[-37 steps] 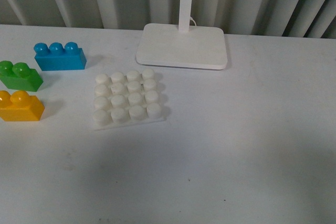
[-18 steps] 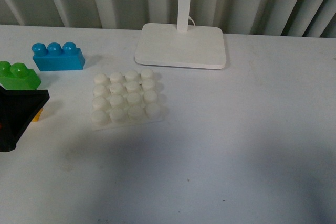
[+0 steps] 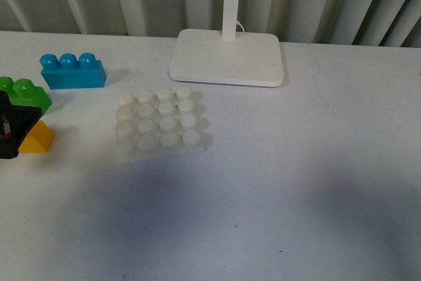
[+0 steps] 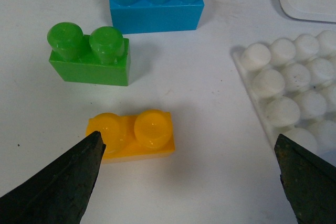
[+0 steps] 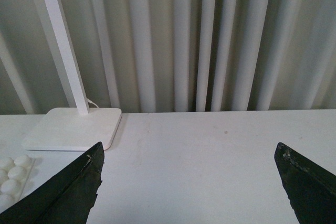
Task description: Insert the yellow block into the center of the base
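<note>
The yellow block [image 3: 39, 140] lies on the white table at the far left, half hidden behind my left gripper [image 3: 12, 133]. In the left wrist view the yellow block [image 4: 134, 135] lies flat, studs up, close to one fingertip [image 4: 86, 161] of my open, empty left gripper [image 4: 187, 145]. The white studded base [image 3: 158, 123] sits to the right of the block, with nothing on it; its edge shows in the left wrist view [image 4: 294, 87]. My right gripper [image 5: 188, 153] is open and empty above bare table, out of the front view.
A green two-stud brick [image 3: 26, 93] and a blue three-stud brick [image 3: 71, 72] sit behind the yellow block. A white lamp stand [image 3: 227, 57] with a post stands behind the base. A corrugated wall closes the back.
My left gripper came in from the left edge over the yellow block, then shifted further left and shows smaller now. More of the block shows now.
</note>
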### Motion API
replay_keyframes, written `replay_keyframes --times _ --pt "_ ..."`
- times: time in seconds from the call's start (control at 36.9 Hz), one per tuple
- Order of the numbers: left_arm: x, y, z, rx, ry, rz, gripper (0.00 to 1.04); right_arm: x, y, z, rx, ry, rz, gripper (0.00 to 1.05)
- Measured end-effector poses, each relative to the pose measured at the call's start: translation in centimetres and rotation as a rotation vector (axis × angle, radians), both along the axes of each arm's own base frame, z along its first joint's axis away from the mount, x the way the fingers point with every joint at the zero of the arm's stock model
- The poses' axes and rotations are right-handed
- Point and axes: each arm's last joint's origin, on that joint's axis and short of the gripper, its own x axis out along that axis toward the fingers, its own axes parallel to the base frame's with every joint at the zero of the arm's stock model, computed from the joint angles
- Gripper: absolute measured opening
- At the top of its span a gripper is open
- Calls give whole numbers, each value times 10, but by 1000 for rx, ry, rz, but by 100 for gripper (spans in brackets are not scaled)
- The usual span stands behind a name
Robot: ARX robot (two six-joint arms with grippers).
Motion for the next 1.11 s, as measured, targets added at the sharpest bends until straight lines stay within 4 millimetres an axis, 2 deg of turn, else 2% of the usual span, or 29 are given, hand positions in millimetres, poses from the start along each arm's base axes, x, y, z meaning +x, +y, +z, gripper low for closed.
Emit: replay_keyframes --times 0.68,1.11 --pt "27 29 -19 87 54 29 98 0 0 0 0 0 0 95" --pt "33 29 -29 100 84 0 98 0 0 0 0 0 0 95"
